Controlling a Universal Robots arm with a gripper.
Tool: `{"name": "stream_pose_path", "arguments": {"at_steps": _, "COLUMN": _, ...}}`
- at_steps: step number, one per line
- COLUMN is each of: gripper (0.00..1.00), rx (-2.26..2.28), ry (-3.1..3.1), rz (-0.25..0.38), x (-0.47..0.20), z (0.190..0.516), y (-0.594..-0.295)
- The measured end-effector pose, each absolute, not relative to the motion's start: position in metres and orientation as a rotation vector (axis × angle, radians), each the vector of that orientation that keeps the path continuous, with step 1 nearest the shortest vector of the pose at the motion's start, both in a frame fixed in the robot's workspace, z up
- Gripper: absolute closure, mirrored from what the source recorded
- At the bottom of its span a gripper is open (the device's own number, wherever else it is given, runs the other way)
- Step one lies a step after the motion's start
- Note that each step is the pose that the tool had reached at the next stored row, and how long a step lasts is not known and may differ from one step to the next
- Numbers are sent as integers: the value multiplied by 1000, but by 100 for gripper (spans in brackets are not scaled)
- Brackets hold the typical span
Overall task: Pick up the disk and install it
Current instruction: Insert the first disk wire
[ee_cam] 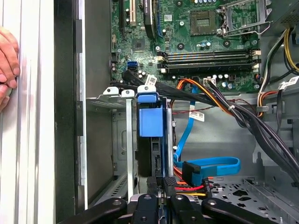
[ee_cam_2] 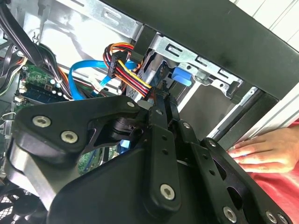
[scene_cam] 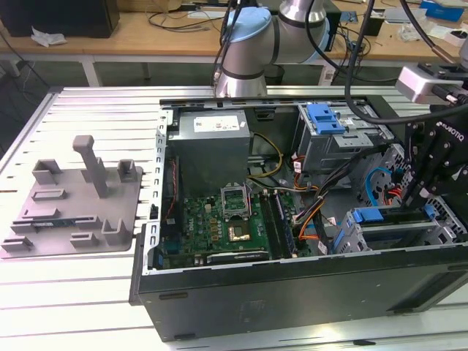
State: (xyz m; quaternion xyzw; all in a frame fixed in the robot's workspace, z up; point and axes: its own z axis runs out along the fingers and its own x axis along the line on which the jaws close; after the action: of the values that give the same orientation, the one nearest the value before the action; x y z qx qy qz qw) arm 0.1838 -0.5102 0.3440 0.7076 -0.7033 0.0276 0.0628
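The disk (ee_cam: pixel 151 122) stands on edge in the metal drive cage (ee_cam: pixel 106 140) at the case's front corner, its blue carrier end facing the motherboard. In the exterior view the disk (scene_cam: pixel 369 216) lies in that cage at the case's right end. My gripper (ee_cam: pixel 162 185) is at the disk's other end, its black fingers (ee_cam: pixel 171 186) drawn close together and shut on the thin edge. In the second wrist view the gripper (ee_cam_2: pixel 161 95) reaches into the cage beside the blue carrier tab (ee_cam_2: pixel 182 74). The gripper (scene_cam: pixel 418 203) hangs over the cage in the exterior view.
A person's hand (ee_cam: pixel 6 65) rests on the table beside the case wall, with a red sleeve (ee_cam_2: pixel 280 186). Blue data cables (ee_cam: pixel 210 165) and coloured power wires (ee_cam_2: pixel 128 70) lie close to the cage. A grey power-supply box (scene_cam: pixel 212 146) and a grey parts tray (scene_cam: pixel 73 205) also show.
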Motion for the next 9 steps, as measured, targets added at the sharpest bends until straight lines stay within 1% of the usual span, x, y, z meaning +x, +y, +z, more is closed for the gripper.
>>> {"name": "stream_pose_path", "arguments": {"at_steps": 9, "gripper": 84, "rx": 2138, "ry": -2125, "rz": 84, "x": 184, "z": 343, "y": -511}}
